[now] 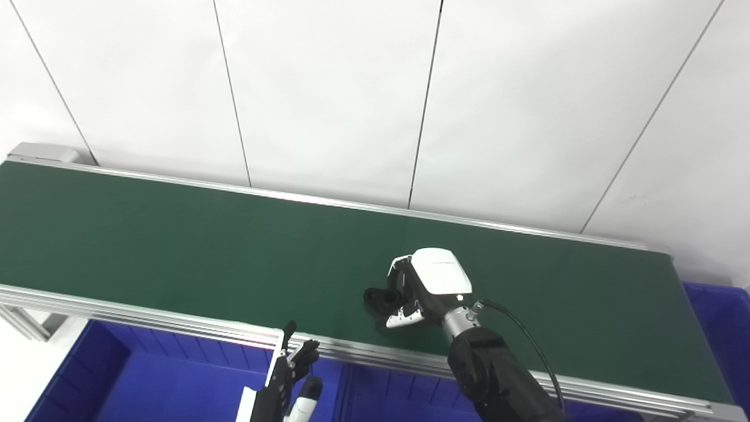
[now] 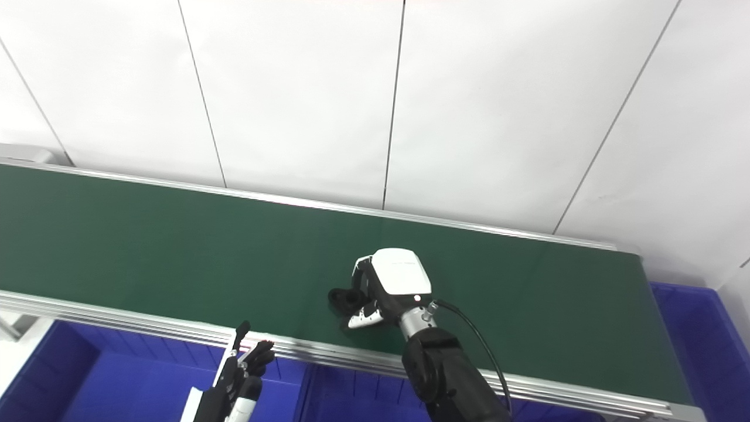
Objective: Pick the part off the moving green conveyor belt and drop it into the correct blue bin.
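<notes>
A small black part [image 1: 379, 298] lies on the green conveyor belt [image 1: 176, 240] near its front edge; it also shows in the right eye view [image 2: 343, 299]. My right hand [image 1: 425, 284] rests on the belt with its fingers curled around the part from the right. Whether the part is lifted off the belt cannot be told. My left hand [image 1: 290, 375] hangs low below the belt's front rail, over the left blue bin [image 1: 146, 381], fingers apart and empty.
The belt's aluminium front rail [image 1: 176, 325] runs along the near side. A second blue bin [image 1: 718, 328] stands at the belt's right end. A white panelled wall rises behind the belt.
</notes>
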